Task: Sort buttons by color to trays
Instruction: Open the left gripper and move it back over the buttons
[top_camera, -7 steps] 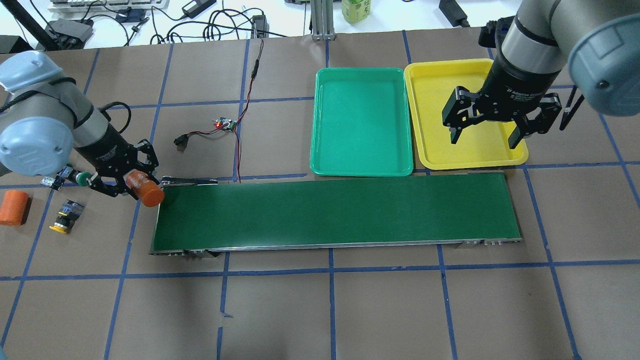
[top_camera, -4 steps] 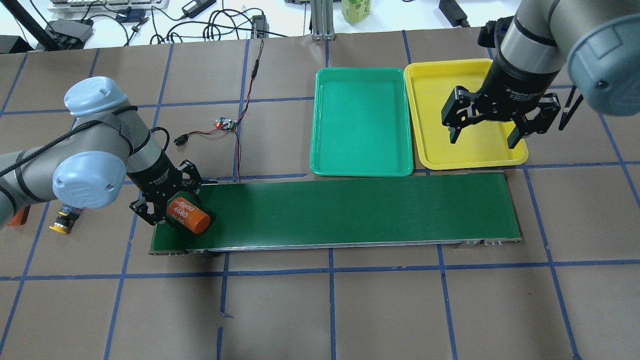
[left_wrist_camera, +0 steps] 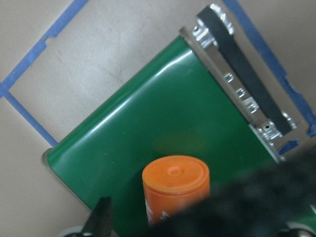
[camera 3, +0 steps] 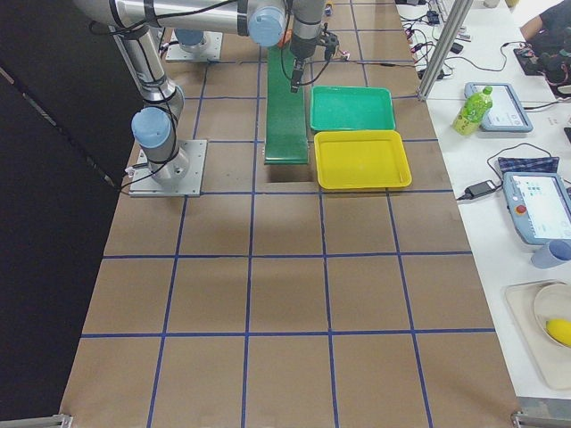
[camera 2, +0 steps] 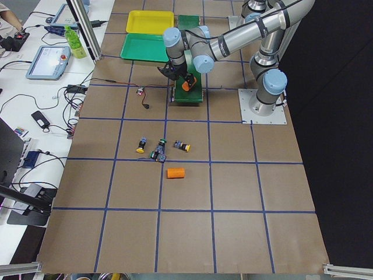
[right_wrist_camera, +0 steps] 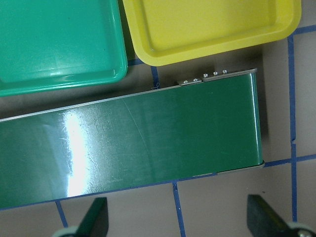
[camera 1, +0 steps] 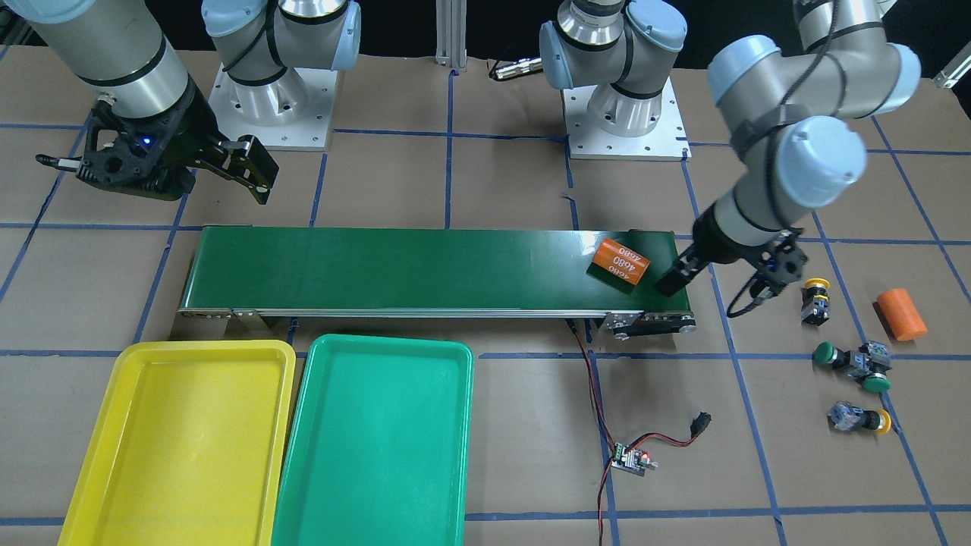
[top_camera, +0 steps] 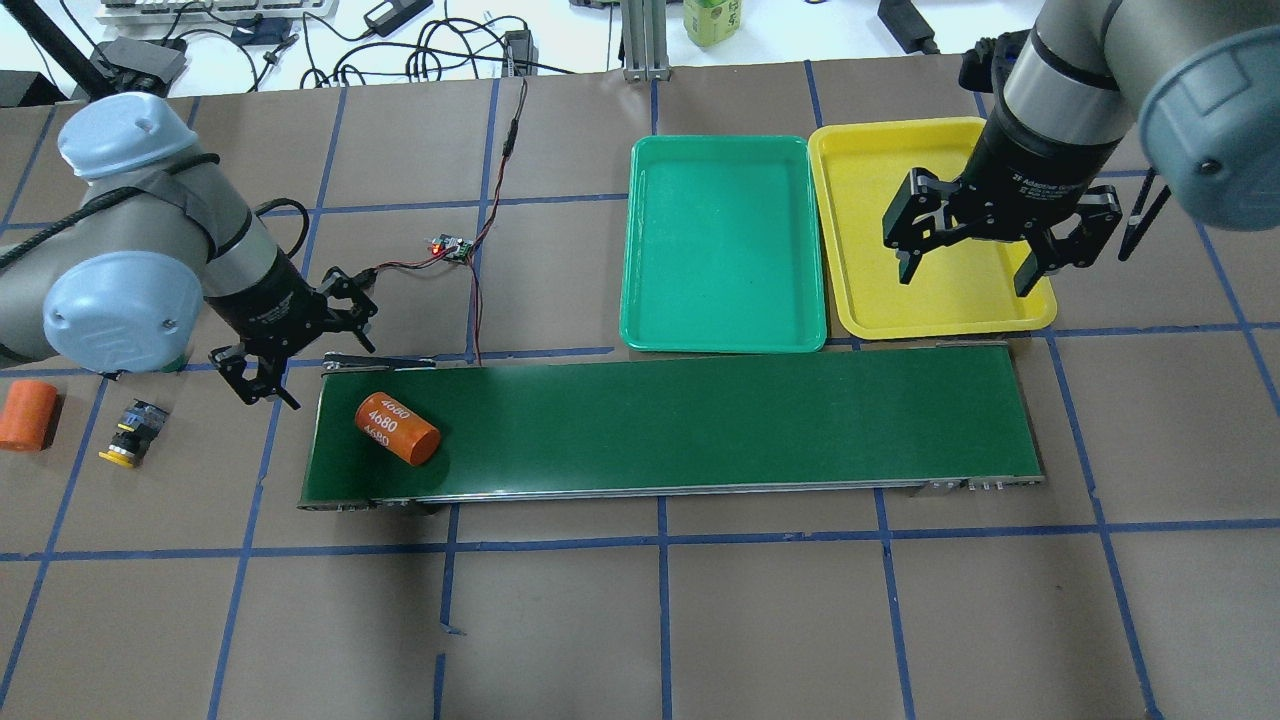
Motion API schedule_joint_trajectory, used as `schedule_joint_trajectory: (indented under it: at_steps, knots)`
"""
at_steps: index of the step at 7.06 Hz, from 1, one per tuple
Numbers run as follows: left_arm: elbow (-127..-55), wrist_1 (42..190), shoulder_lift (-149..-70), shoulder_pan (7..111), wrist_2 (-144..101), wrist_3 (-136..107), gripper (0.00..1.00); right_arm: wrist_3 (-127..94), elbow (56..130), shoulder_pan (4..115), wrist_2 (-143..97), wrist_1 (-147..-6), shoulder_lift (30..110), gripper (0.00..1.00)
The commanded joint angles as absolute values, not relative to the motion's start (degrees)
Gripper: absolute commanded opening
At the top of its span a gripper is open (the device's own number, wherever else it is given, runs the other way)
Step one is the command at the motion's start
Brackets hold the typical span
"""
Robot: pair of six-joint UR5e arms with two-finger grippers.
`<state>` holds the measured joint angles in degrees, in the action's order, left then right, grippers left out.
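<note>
Left fingers (top_camera: 355, 315) released, withdrew; orange cylinder (top_camera: 398, 429) marked "4680" lies on belt (top_camera: 700, 420).

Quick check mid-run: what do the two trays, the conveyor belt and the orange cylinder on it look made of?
Yellow tray and green tray: probably moulded plastic, smooth, faint sheen, rounded rims. Conveyor belt: glossy rubber or PVC, going by the bright glare streaks. Orange cylinder: matte, opaque, white printed numbers; plastic or foam, cannot tell which.

Brown paper-covered table (top_camera: 780, 630) w/ blue tape grid (top_camera: 663, 600); white side bench (camera 3: 508, 263), cables (top_camera: 450, 45), green bottle (camera 3: 470, 109).
</note>
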<state>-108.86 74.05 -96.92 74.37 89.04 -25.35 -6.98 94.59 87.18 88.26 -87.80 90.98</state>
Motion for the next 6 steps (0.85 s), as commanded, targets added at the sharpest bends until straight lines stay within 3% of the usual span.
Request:
schedule_joint_trajectory:
  at_steps: [1,6]
  knots:
    - [-107.32,74.36,-97.82,63.24,89.38,-2.57,1.00,-6.94,94.14,87.36,88.15,-87.98,92.01,1.00]
    - [-108.10,61.91,-104.93,49.94,94.40,40.91,1.00,-7.12,94.57,87.36,88.15,-87.89,92.73,1.00]
